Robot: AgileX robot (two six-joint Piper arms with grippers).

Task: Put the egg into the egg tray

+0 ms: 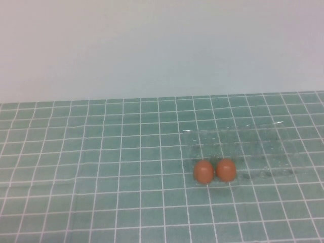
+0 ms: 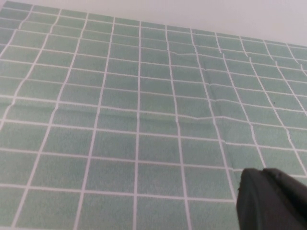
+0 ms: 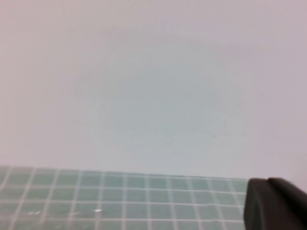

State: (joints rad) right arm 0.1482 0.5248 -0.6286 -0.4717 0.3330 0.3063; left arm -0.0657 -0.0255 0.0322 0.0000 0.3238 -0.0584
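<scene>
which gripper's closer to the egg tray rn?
Likely right, unconfirmed. The egg tray sits on the mat's right half; neither arm reaches the high view. Left gripper is over bare mat, no tray seen; right gripper faces the wall past the mat's far edge.

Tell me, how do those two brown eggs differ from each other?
Mainly in place. The left egg sits at the clear egg tray's near left corner, by its rim; the right egg lies further along the tray's front edge and slightly further back. Otherwise both are alike: orange-brown, smooth, side by side. A dark part of the left gripper and right gripper shows only in the wrist views.
</scene>
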